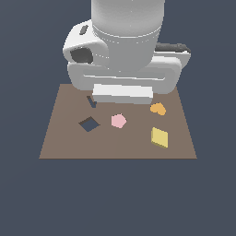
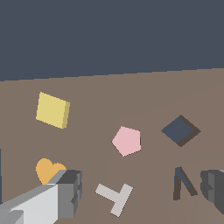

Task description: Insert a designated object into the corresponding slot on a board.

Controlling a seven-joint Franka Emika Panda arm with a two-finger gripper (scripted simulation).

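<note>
On the brown board (image 1: pixel 115 143) we see the pale-yellow square block (image 1: pixel 160 137) lying flat and loose, well apart from its navy diamond slot (image 1: pixel 89 123), with the pink pentagon (image 1: pixel 118 120) between them. Our gripper (image 2: pixel 140 192) hovers with fingers wide and empty, presumably awaiting approach. Beyond the board, plain dark-blue ground.

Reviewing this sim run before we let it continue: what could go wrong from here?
1. The hand is open and holds nothing; it hangs nearer the orange heart than the yellow block, so a wrong pick is possible.
2. The pink pentagon lies beside the diamond slot and could get knocked.
3. The V-shaped cutout could be mistaken for the target.
</note>
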